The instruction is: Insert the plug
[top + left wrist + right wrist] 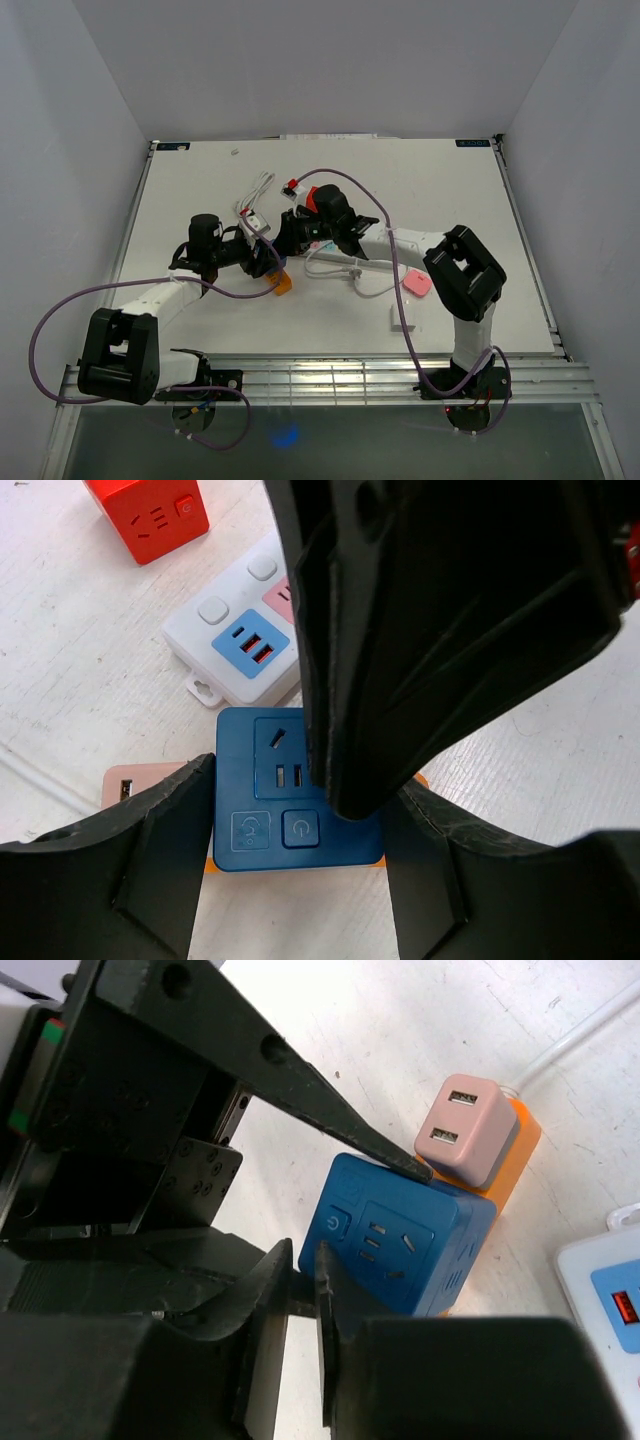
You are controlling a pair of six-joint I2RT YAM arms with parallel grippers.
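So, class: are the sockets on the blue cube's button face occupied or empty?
Empty: on the blue cube, the right wrist view shows bare slots, nothing inserted.

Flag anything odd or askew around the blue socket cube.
Nothing looks damaged or spilled. The blue socket cube sits squarely between the left gripper's fingers. One oddity: no plug shows at the right gripper's fingertips, right beside it.
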